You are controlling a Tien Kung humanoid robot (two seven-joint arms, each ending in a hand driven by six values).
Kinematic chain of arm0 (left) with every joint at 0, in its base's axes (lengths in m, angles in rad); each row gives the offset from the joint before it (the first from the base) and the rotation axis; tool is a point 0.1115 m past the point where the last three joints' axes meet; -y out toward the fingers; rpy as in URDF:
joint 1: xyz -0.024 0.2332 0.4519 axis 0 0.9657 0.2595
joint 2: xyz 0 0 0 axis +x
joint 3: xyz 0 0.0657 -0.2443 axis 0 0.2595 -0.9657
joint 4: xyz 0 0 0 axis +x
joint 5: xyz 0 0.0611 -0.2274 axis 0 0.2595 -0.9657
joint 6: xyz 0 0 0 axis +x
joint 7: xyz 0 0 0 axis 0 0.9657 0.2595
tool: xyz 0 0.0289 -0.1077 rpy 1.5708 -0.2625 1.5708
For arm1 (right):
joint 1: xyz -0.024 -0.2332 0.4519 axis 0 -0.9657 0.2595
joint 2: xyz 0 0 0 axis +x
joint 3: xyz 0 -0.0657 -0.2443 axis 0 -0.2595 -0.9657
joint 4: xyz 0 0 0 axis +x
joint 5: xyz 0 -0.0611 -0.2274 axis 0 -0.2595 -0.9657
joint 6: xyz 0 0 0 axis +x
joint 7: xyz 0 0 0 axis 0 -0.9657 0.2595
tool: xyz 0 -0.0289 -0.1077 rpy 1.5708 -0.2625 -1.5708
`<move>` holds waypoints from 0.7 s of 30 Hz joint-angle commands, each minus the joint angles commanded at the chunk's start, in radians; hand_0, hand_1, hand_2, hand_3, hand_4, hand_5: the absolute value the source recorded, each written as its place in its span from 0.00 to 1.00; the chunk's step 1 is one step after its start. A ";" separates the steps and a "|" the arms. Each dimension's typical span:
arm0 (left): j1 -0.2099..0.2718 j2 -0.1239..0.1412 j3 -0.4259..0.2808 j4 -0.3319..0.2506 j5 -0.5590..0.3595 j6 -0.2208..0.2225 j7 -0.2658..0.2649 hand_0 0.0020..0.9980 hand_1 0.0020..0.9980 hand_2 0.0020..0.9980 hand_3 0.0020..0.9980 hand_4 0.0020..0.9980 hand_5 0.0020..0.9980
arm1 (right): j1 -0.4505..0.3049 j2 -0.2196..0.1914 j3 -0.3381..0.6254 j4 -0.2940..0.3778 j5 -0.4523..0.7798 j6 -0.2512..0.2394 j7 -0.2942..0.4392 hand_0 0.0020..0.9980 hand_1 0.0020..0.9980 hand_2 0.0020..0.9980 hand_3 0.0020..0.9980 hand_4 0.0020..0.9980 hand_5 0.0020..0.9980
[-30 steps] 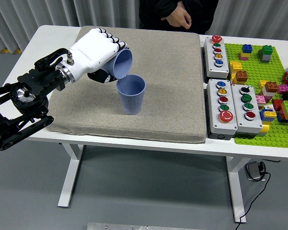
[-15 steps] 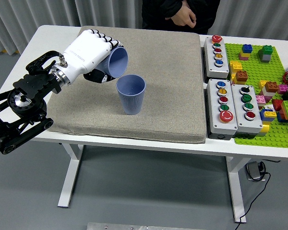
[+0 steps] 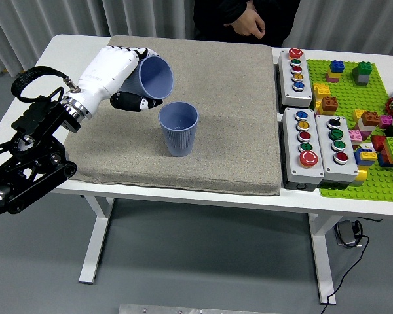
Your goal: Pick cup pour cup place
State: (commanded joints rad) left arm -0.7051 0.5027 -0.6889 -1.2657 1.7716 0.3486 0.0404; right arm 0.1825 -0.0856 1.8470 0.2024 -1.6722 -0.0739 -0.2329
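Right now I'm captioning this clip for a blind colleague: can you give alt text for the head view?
The robot's left hand holds a blue cup tilted on its side, above and left of an upright blue cup standing on a grey mat. Button boxes and a green brick plate lie to the right; a person stands behind the table.

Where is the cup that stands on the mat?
In the head view the standing cup is mid-mat, just right of the robot hand holding the tilted cup.

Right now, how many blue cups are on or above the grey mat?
2: one cup tilted in the left robot hand above the mat, one cup standing upright on it.
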 joint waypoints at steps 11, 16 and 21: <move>0.062 -0.078 -0.089 0.091 -0.381 0.061 -0.105 0.52 0.52 0.55 0.55 0.83 0.12 | 0.008 0.000 0.003 0.000 -0.003 0.001 0.001 0.70 0.69 0.64 0.60 0.05 0.41; 0.080 -0.115 -0.111 0.116 -0.476 0.068 -0.128 0.52 0.52 0.55 0.55 0.84 0.12 | 0.008 0.001 0.003 0.000 -0.003 0.001 0.001 0.70 0.69 0.64 0.60 0.05 0.41; 0.108 -0.165 -0.147 0.149 -0.571 0.073 -0.161 0.52 0.52 0.55 0.55 0.84 0.12 | 0.004 0.001 0.005 -0.001 -0.008 0.002 0.002 0.70 0.69 0.64 0.60 0.05 0.41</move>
State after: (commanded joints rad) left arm -0.5967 0.3382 -0.8355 -1.1168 1.2007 0.4211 -0.1208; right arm 0.1860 -0.0845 1.8522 0.2017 -1.6800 -0.0718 -0.2310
